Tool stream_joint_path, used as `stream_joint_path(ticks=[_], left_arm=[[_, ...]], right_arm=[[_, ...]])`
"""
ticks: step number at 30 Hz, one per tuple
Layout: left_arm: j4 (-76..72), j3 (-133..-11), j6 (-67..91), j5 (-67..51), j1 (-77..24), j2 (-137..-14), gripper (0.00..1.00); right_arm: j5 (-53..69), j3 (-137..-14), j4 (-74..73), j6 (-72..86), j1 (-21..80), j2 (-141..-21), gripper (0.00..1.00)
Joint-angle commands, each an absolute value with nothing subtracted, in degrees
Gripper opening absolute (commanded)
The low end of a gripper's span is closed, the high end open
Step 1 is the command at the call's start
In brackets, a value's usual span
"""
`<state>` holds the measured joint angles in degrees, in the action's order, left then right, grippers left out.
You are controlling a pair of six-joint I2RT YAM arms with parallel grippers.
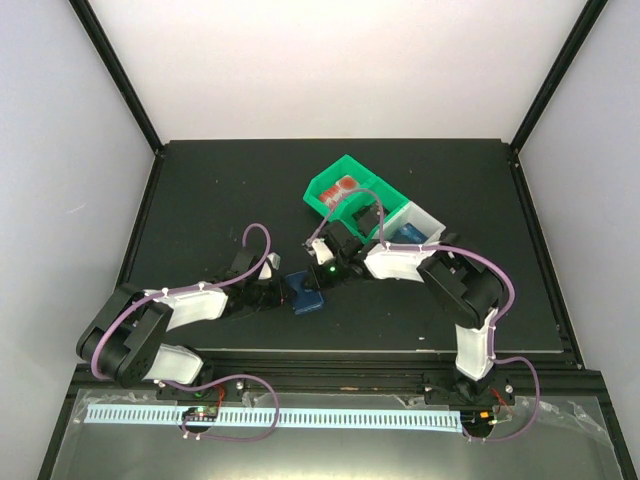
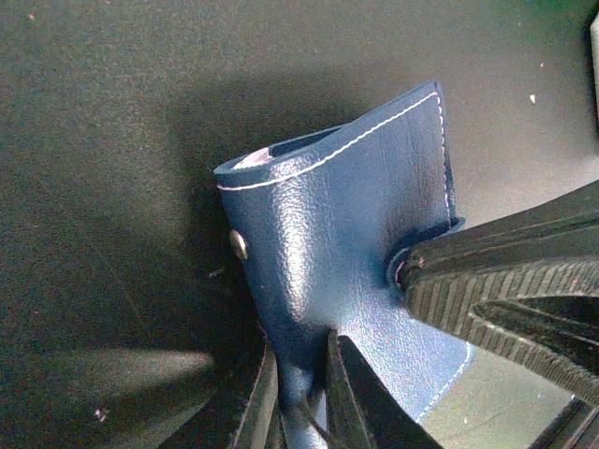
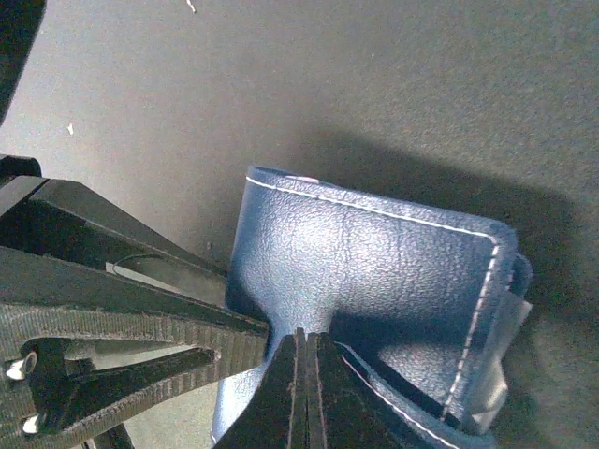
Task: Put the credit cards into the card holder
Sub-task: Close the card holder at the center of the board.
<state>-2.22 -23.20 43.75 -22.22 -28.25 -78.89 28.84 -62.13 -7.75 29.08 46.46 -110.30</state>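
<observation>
The dark blue card holder (image 1: 303, 293) lies on the black table between both grippers. In the left wrist view the card holder (image 2: 346, 215) stands partly spread, with a metal snap stud (image 2: 240, 245) on its cover. My left gripper (image 2: 299, 379) is shut on the cover's lower edge. In the right wrist view the card holder (image 3: 374, 262) shows white stitching, and my right gripper (image 3: 306, 351) is shut on a pinched fold of the cover. A red-and-white credit card (image 1: 343, 188) lies in the green tray (image 1: 322, 192). A blue credit card (image 1: 408, 233) lies in the white compartment.
The green and white compartment tray (image 1: 428, 218) stands just behind the right arm. The right gripper's ribbed finger (image 2: 505, 290) crowds the left wrist view; the left gripper's fingers (image 3: 122, 318) crowd the right wrist view. Black frame posts border the table.
</observation>
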Motion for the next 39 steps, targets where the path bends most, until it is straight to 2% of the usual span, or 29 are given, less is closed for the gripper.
stream_joint_path(ticks=[1,12,19,23,28,33,39], left_arm=[[3.41,-21.39,43.38,-20.30,-28.63,-81.30,0.14],[3.83,-21.36,43.43,-20.16,-28.62,-80.66,0.15],[4.96,-21.70,42.90,-19.56,-28.61,-79.94,0.18],[5.43,-22.01,42.74,-19.50,-28.60,-79.57,0.18],[6.45,-22.46,42.63,-19.03,-28.58,-78.58,0.20],[6.93,-22.51,42.66,-18.98,-28.58,-78.12,0.22],[7.12,-22.84,42.45,-18.88,-28.60,-78.27,0.23]], right_arm=[[26.78,-58.96,-10.51,30.33,47.47,-112.92,0.01],[26.46,-56.65,-5.71,34.49,47.16,-109.96,0.01],[29.79,-58.41,-1.62,38.91,46.06,-107.83,0.25],[31.20,-59.05,-0.20,39.49,46.05,-105.43,0.32],[29.53,-58.36,0.22,39.72,45.70,-102.66,0.32],[24.78,-59.81,-5.54,37.45,45.75,-103.94,0.25],[19.50,-61.98,-12.56,32.20,47.33,-104.94,0.22]])
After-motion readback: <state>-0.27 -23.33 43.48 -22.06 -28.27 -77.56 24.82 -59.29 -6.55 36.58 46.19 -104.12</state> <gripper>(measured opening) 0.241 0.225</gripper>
